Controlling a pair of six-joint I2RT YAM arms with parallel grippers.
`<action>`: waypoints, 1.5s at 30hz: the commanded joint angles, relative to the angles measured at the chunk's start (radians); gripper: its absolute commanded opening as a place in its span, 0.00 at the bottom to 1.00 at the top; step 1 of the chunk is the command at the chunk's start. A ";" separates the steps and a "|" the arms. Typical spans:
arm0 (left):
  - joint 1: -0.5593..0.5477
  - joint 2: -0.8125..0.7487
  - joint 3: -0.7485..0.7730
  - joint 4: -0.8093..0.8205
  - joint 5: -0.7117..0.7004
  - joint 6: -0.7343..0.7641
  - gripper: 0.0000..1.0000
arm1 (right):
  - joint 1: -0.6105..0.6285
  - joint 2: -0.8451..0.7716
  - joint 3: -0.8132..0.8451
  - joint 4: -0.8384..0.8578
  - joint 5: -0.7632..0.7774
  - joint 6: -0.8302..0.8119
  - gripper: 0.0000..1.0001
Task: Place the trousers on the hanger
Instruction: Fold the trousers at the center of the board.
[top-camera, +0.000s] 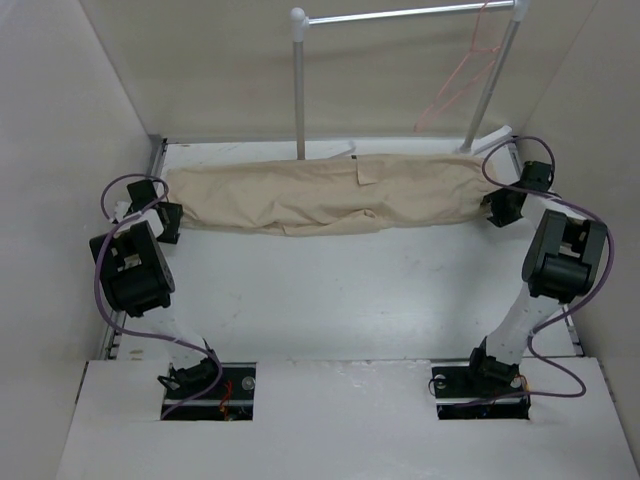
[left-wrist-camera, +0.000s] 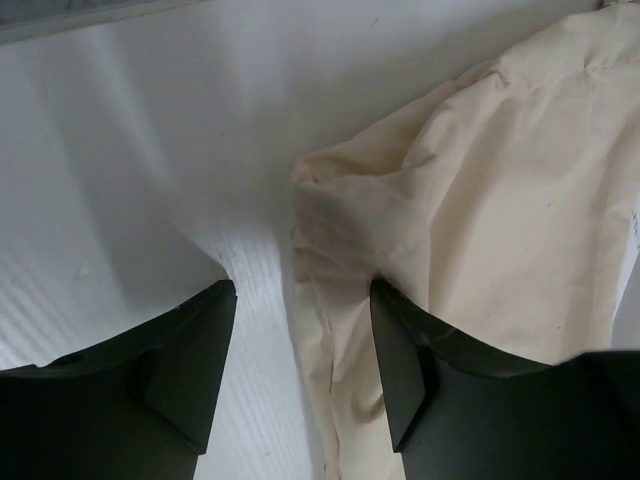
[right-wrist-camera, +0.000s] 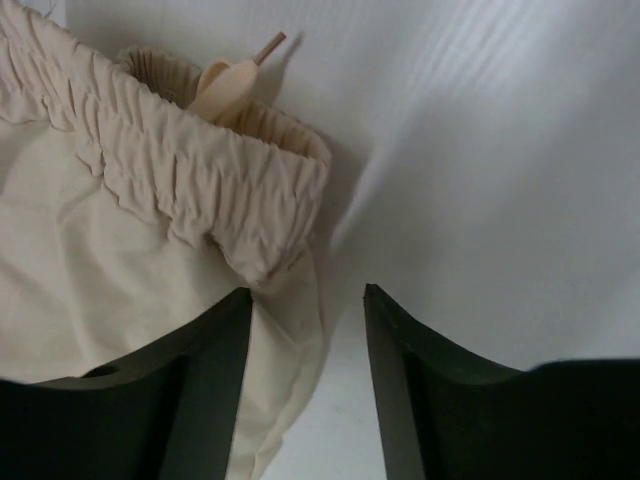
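The beige trousers (top-camera: 320, 195) lie stretched out sideways across the far part of the table. The waist end is on the right and the leg end on the left. My left gripper (top-camera: 165, 220) is open at the leg end. In the left wrist view it (left-wrist-camera: 300, 300) straddles the edge of the cloth (left-wrist-camera: 480, 180). My right gripper (top-camera: 498, 208) is open at the waist end. In the right wrist view it (right-wrist-camera: 305, 300) has the edge of the gathered waistband (right-wrist-camera: 200, 170) between its jaws. The pink-red wire hanger (top-camera: 460, 80) hangs from the rack rail at the back right.
The white clothes rack stands behind the trousers, with a left post (top-camera: 298, 80), a top rail (top-camera: 400, 14) and a slanted right post (top-camera: 495, 90). Beige walls close in both sides. A drawstring end (right-wrist-camera: 225, 80) lies by the waistband.
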 joint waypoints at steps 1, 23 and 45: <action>0.003 0.050 0.030 0.014 -0.003 -0.015 0.51 | 0.007 0.048 0.092 0.031 -0.032 0.002 0.52; 0.119 -0.127 -0.030 -0.205 -0.110 0.002 0.02 | -0.088 -0.315 -0.274 0.032 0.060 0.071 0.01; 0.058 -0.503 -0.159 -0.504 -0.380 0.108 0.33 | -0.157 -0.834 -0.598 -0.159 0.041 -0.016 0.38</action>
